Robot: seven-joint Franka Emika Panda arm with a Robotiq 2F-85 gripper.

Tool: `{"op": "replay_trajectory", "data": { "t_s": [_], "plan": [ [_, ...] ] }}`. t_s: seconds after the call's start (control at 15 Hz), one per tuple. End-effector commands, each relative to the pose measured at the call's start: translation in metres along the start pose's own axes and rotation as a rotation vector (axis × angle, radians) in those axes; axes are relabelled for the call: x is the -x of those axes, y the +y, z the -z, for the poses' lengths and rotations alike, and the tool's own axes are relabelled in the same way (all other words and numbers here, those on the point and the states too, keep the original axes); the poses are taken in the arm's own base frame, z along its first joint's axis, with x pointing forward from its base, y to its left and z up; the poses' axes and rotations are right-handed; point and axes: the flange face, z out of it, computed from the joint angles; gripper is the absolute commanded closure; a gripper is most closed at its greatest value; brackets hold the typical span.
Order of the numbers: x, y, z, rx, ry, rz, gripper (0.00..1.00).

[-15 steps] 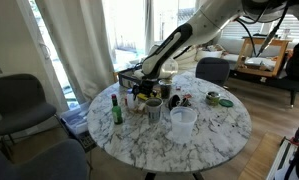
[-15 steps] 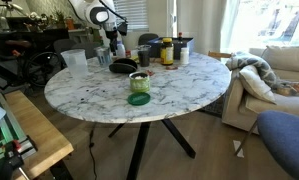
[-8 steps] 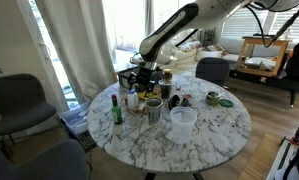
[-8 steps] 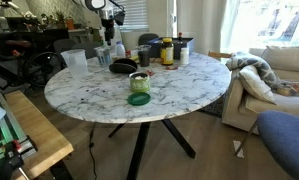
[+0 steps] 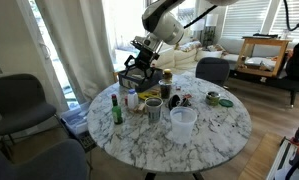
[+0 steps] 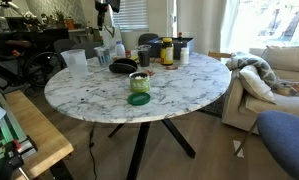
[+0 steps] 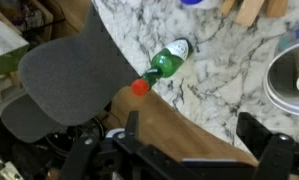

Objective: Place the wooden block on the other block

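**Q:** Marble table (image 5: 204, 135) beside bright windows, crowded with jars. Where is the claw (image 5: 135, 76)?
**A:** Raised above the clutter, jaws spread wide, holding nothing.
**Q:** And the wooden block (image 7: 251, 10)?
**A:** On the marble, past a green bottle (image 7: 169, 62). I cannot tell whether it is stacked.

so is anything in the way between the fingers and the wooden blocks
nothing visible directly. the open fingers hang clear above the table edge. in the wrist view a green bottle stands just beside the line to the wooden blocks, near enough to mind on a low approach
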Motion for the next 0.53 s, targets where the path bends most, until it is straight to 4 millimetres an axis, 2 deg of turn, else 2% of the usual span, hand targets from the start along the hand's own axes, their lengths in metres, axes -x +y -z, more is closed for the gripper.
{"op": "replay_trajectory", "data": {
  "t_s": [0.0,0.07,0.13,0.2,0.33,0.4,0.47],
  "plan": [
    [-0.029,-0.015,0.031,0.022,0.16,0.131,0.0],
    [-0.042,0.009,0.039,-0.017,0.193,0.151,0.0],
    [-0.052,0.019,0.048,-0.035,0.229,0.161,0.0],
    [-0.055,0.005,0.049,-0.031,0.277,0.189,0.0],
    [-0.073,0.023,0.055,-0.079,0.346,0.225,0.0],
    [-0.068,0.023,0.051,-0.047,0.291,0.16,0.0],
    [-0.074,0.026,0.054,-0.059,0.313,0.177,0.0]
  ]
}}
